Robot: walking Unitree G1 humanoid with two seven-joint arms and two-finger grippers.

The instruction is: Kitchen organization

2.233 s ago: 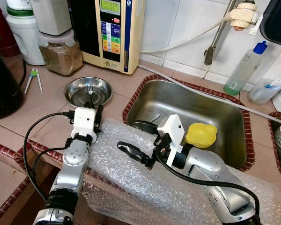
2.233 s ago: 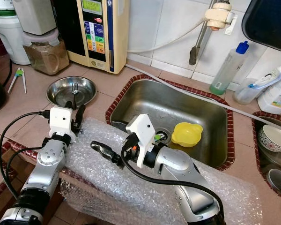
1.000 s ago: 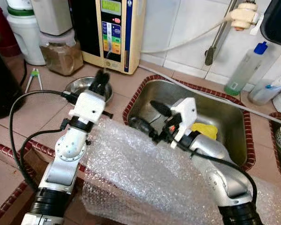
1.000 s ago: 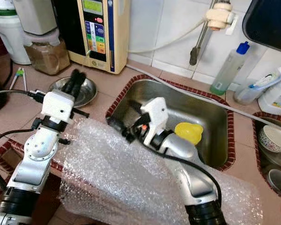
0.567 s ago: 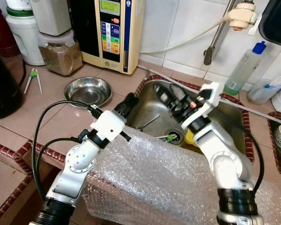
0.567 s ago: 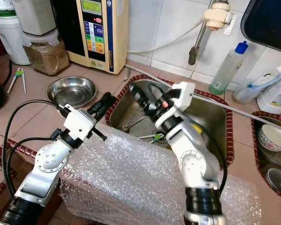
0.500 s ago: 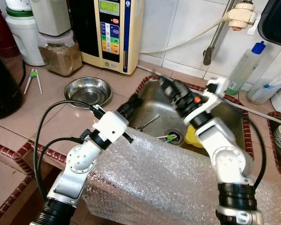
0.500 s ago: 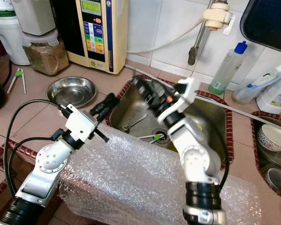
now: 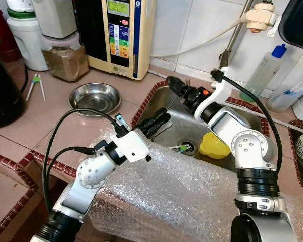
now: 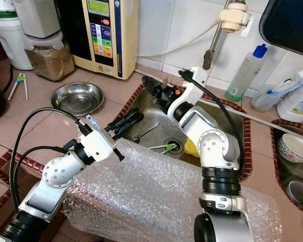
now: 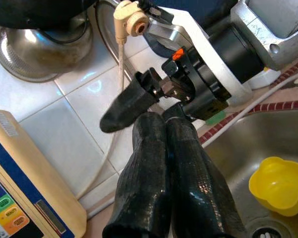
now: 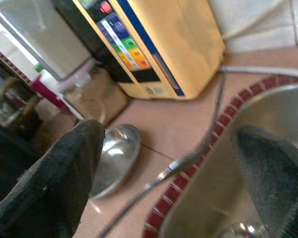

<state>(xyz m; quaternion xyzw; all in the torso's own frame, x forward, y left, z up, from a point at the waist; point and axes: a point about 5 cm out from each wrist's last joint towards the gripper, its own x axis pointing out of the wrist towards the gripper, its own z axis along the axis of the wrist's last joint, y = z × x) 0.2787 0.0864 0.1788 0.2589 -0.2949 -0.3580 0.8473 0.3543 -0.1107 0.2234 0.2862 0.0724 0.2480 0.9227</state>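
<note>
Reaching over the sink [image 9: 252,132], I hold my left gripper [image 9: 155,121] pressed together above its near-left rim, my right gripper [image 9: 178,86] spread wide over its far-left corner. A metal utensil [image 9: 164,130] lies on the sink floor, long axis running toward the drain, nearest my left gripper. Bubble wrap [image 9: 182,196] hides the sink's near edge; my right arm covers part of the yellow cup [image 9: 213,145].

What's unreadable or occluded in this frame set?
- Yellow bowl in the sink: partly hidden behind the right arm in the head views.
- Counter front edge: covered by bubble wrap.
- Water purifier: button labels too small; top cut off by the frame edge.
- Right wrist view: blurred; a thin metal piece lies between the open right tool's fingers, grip unclear.
</note>
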